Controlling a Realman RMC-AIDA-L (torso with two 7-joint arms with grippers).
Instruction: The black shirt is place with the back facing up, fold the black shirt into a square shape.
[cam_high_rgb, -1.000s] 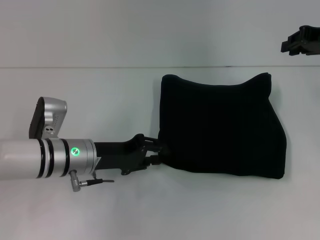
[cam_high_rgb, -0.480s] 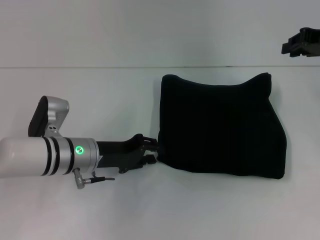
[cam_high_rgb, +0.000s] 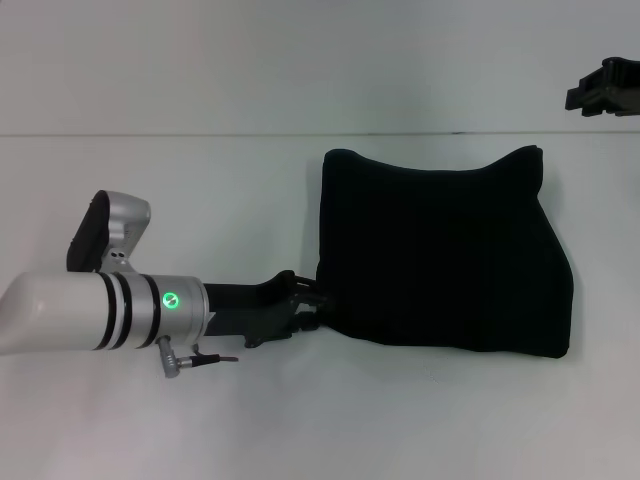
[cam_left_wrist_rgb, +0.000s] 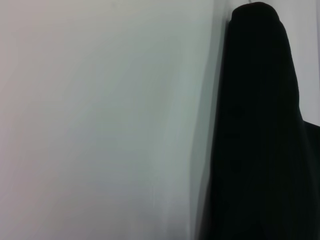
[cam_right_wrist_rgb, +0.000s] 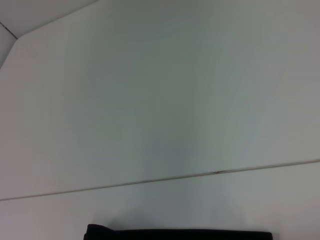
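1. While the black shirt (cam_high_rgb: 440, 255) is lying as a folded, roughly square bundle toward the right half of the worktop (cam_high_rgb: 200, 190), we are edging our left arm slightly toward it compared with a second ago.
2. Our left tool (cam_high_rgb: 312, 308) is sitting at the bundle's near-left corner; we cannot tell whether it is gripping cloth or resting against it.
3. Our right tool (cam_high_rgb: 603, 88) is parked at the far-right edge.
4. Since the shirt's outline is not changing, we are judging the folding nearly finished, with our left gripper still closing at the corner.
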